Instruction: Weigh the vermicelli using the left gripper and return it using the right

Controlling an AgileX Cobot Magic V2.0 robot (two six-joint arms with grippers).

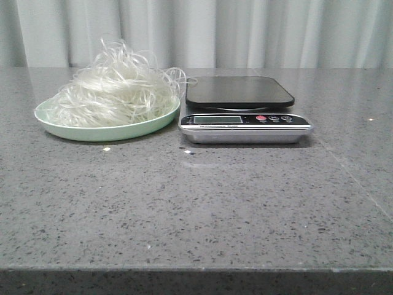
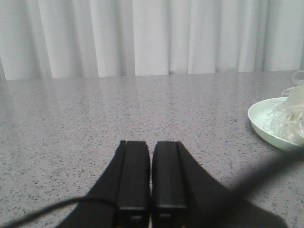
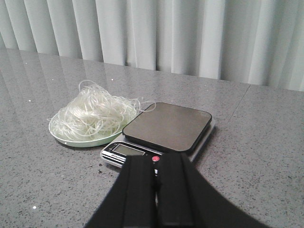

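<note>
On the grey speckled worktop (image 1: 196,209), the vermicelli (image 1: 113,92) sits heaped on a pale green plate (image 1: 67,130), just beside the left edge of a kitchen scale (image 1: 244,126). The scale's dark weighing platform (image 1: 239,91) carries nothing; a few looping strands stray toward it. Neither arm appears in the front view. The left gripper (image 2: 151,199) rests low over bare worktop, jaws together, with the plate at the edge of its wrist view. The right gripper (image 3: 156,199) faces the scale, jaws likewise together and empty.

Assessment: weighing not yet begun. The mound looks very light, springy and brittle, with tangled strands likely to lift as one clump but shed loose ends. Best hold appears to be deep through the dense centre of the heap, not the outer loops, which would slip or snap
</note>
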